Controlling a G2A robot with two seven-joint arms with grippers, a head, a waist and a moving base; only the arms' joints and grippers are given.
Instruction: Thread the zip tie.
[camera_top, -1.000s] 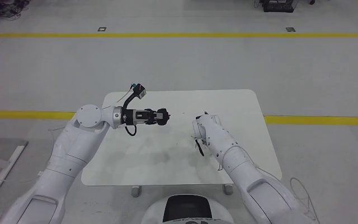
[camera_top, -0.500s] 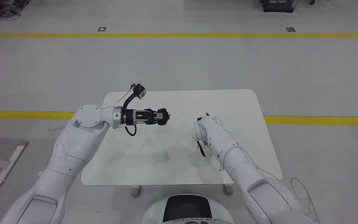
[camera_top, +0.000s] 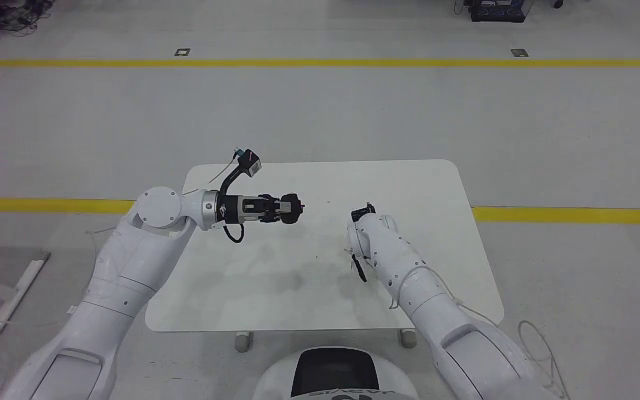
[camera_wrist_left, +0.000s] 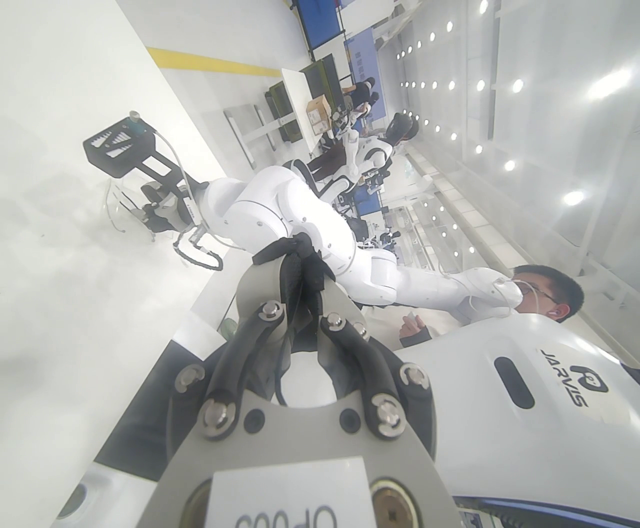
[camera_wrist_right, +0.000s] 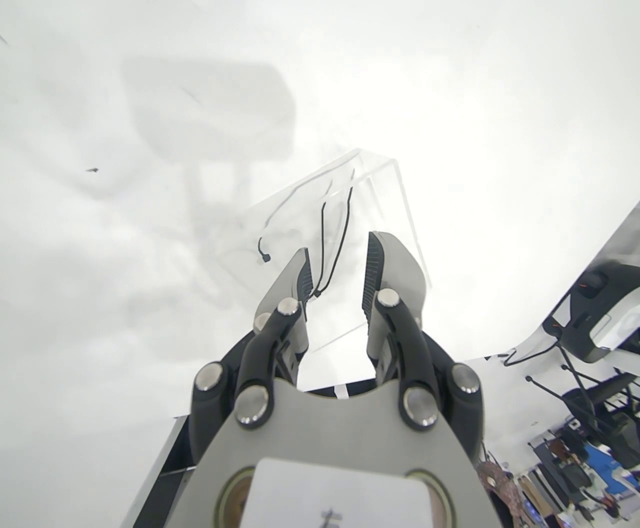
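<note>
between the fingers of the right gripper (camera_wrist_right: 340, 250), a black zip tie (camera_wrist_right: 322, 240) lies on a clear stand (camera_wrist_right: 395, 200), its strap running away ahead of the fingertips and one end close beside one finger pad. over the last second the right forearm has drawn slightly back toward the robot and the wrist has turned, so that its black camera bracket (camera_top: 360, 212) now shows in the top view. the left arm has not moved. judged from this, the right arm is making its final alignment for pick-up, and threading has not begun. the right gripper is partly open, with a gap much wider than the strap, and it holds nothing. the fingers straddle the tie without closing on it. a second tie (camera_wrist_right: 264, 258) lies on the same stand, just outside one finger. the right forearm slopes down so that its gripper points steeply at the table (camera_top: 440, 190). the left arm is held roughly level above the table, well apart from the right gripper, with its fingertips directed toward the right arm. the left gripper (camera_wrist_left: 300, 260) has its fingers pressed together, and a black object can be seen between them at the tips.
</note>
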